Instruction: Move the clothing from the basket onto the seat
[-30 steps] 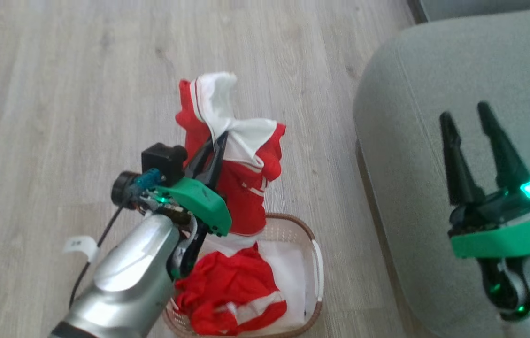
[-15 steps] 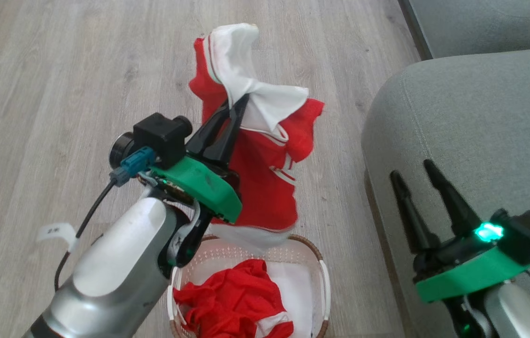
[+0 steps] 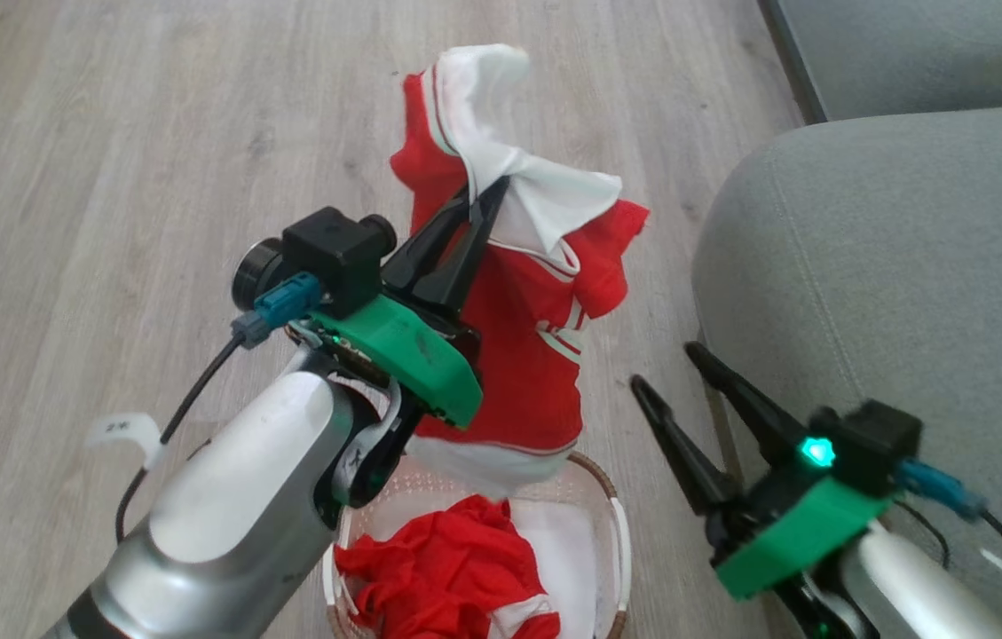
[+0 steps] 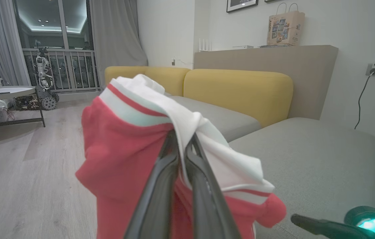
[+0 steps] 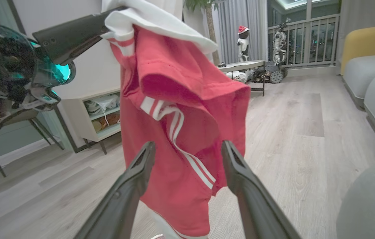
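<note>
Each arm: silver forearm, green wrist housing, two tapered black fingers. A black camera block with blue connector feeds a black cable bearing a white tag.

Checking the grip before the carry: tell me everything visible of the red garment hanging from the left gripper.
The red garment looks like thin sportswear, with a white panel at the top, white-and-red striped trim and a white hem. It hangs limp and crumpled, its upper folds pinched between the shut fingers of the left gripper, the white panel flopping over them. Its hem dangles over the basket.
</note>
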